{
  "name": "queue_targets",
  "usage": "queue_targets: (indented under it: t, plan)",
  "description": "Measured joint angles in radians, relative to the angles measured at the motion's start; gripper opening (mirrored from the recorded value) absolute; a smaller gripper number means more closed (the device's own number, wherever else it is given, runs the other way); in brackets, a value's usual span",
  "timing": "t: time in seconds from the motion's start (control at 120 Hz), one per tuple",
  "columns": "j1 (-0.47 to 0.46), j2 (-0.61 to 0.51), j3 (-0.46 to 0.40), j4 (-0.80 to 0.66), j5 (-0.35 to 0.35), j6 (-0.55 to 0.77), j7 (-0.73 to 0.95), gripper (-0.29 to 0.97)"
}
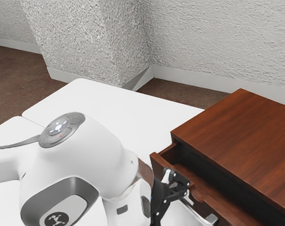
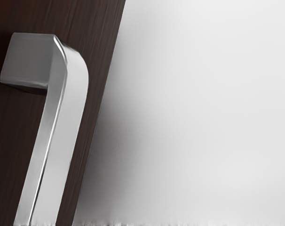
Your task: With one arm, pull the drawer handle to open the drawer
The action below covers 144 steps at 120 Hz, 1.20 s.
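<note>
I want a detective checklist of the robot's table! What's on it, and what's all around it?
Surface: white table, bare where it shows.
Job's things: brown wooden cabinet at the exterior view's right; its drawer is pulled out a little; silver handle on the drawer's front.
Clutter: nothing seen.
Grippers: black pincer on the white arm, closed on the handle.
Cables: nothing seen.
Surroundings: brown floor, rough white walls with a pale skirting board.
</note>
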Motion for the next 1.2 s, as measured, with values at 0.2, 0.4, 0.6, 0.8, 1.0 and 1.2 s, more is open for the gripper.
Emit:
queue_targets:
  t: [0.2,0.4,0.6,0.8,1.0,1.2]
  plan:
    - [0.001,-0.007,-0.022,-0.008,-0.003,0.0,-0.024,0.66]
    - [0.007,-0.037,-0.028,-0.034,0.002,0.0,-0.044,0.64]
    - [0.029,-0.074,-0.051,-0.066,0.002,0.0,-0.06,0.64]
    - [0.059,-0.118,-0.093,-0.102,-0.002,-0.002,-0.079,0.66]
    - [0.062,-0.163,-0.1,-0.141,0.002,-0.007,-0.096,0.68]
    - [0.081,-0.194,-0.119,-0.165,0.001,-0.014,-0.112,0.69]
